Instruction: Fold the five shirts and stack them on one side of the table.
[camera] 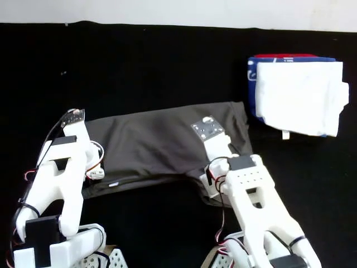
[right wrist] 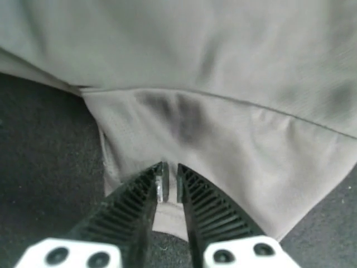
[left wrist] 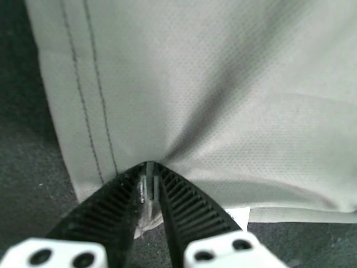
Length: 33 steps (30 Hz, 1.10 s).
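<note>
Claws first: the left claw (left wrist: 149, 187) is clamped on the stitched hem of the grey shirt (camera: 162, 145), and the right claw (right wrist: 167, 187) is slightly open over that shirt's near edge. The shirt lies stretched across the middle of the bench (camera: 139, 61), seemingly only partly folded. Farther off, at the far right, sits the stack (camera: 298, 95), white over blue and red, so probably three are done. Wrist views settle the grip; the high view adds the shirt's full spread.

White arms (camera: 58, 178), ribbed black hands (left wrist: 149, 170)
</note>
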Tool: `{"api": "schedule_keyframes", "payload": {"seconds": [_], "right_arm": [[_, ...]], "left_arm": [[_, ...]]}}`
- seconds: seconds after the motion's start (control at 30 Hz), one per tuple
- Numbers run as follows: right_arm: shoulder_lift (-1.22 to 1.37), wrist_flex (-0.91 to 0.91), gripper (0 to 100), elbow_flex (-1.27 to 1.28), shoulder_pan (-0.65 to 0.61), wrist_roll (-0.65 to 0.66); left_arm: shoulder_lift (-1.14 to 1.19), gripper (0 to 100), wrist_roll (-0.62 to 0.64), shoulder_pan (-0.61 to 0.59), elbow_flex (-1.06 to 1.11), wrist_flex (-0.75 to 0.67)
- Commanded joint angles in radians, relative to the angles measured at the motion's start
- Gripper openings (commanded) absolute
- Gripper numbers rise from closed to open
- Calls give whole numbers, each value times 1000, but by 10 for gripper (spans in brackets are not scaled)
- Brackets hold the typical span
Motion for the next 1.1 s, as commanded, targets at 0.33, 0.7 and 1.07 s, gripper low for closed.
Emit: {"api": "schedule_keyframes", "payload": {"seconds": [0.33, 0.7, 1.07], "right_arm": [[-196, 394, 109, -185, -67, 245], [-194, 335, 303, 35, -67, 465], [-137, 85, 303, 213, -62, 463]], "left_arm": [[-1, 9, 11, -39, 5, -34], [-1, 9, 11, -39, 5, -34], [-1, 9, 11, -39, 5, -34]]}}
